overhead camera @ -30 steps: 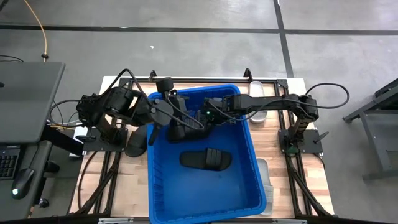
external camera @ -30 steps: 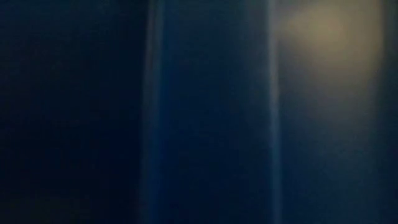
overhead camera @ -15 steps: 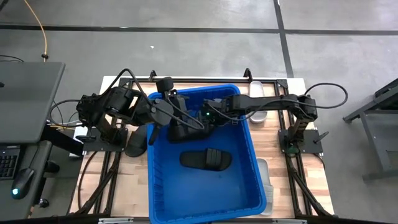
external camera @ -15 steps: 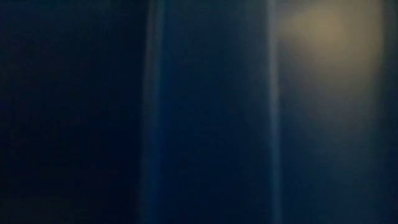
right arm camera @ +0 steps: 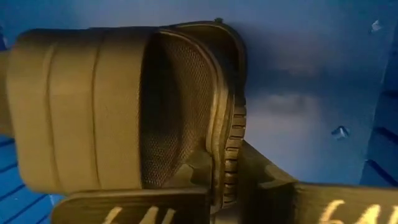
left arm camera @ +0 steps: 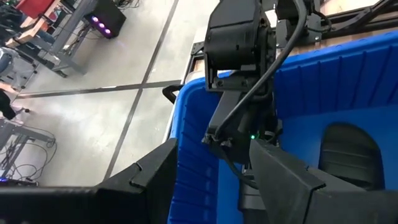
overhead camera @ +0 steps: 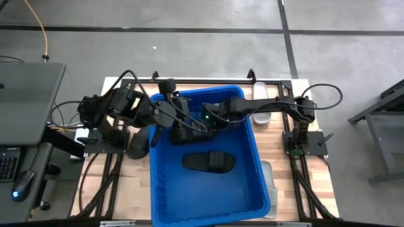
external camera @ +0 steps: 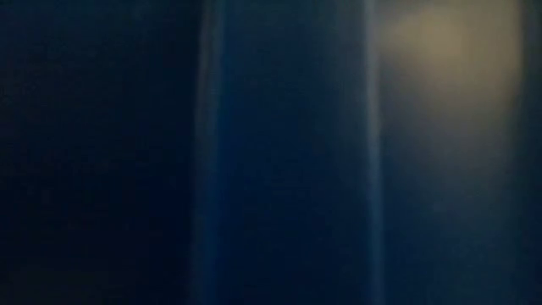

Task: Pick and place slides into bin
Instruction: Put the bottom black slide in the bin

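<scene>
Filling the right wrist view, a black slide (right arm camera: 124,106) sits pinched at its sole edge between the right gripper's (right arm camera: 224,180) narrowed fingers, against the blue floor of the bin (right arm camera: 311,74).

High view: wooden table (overhead camera: 287,161) on a dark frame; bin (overhead camera: 249,183) takes up its middle. Second black slide (overhead camera: 209,162) lies flat mid-bin. Right gripper (overhead camera: 197,126) holds its slide (overhead camera: 183,132) low at the bin's far-left part. Left gripper (overhead camera: 172,108) hovers at the bin's far-left rim; its fingers (left arm camera: 292,180) stand partly open, holding nothing.

Black slide (overhead camera: 139,142) on the table's left edge, part hidden under the left arm. Pale slide (overhead camera: 269,180) at the right edge, cut by the bin rim; another (overhead camera: 261,104) at the far right, under the right arm.

Grey concrete floor (overhead camera: 189,44) with dark lines beyond.

Low view: dark blue blur only, nothing readable.
</scene>
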### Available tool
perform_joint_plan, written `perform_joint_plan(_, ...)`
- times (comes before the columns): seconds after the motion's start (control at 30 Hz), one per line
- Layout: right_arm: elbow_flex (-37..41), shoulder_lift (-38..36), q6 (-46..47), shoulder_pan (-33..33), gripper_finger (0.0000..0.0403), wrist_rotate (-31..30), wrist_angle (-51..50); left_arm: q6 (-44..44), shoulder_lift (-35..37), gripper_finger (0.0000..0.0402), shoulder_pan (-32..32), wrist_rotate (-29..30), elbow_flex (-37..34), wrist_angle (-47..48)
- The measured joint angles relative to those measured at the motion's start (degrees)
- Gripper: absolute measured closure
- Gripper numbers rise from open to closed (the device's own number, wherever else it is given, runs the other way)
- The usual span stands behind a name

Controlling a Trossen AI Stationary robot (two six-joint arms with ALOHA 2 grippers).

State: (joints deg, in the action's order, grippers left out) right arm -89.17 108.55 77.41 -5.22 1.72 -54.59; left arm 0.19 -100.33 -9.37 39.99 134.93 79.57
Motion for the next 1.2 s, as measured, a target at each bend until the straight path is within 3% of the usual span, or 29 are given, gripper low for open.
perform_joint_plan(0.33,-2.2,-0.6,-1.3,-0.4,0.0398,-1.5,-2.1,0.7,0.0,0.0211,0.0,-0.1,0.0,0.2)
perform_joint_plan(0.77,-28.7,-0.6,-1.5,0.5,0.0398,-7.9,-17.1,3.1,0.0,0.0211,0.0,-0.9,0.0,0.1)
perform_joint_plan(1.0,-42.4,-0.6,9.4,7.3,0.0398,-8.3,-31.3,5.4,0.0,0.0211,0.0,-1.0,0.0,-0.1)
perform_joint_plan(1.2,-45.4,-0.9,24.4,15.4,0.0398,-10.2,-35.4,5.6,0.0,0.0211,0.0,-1.4,0.0,-0.1)
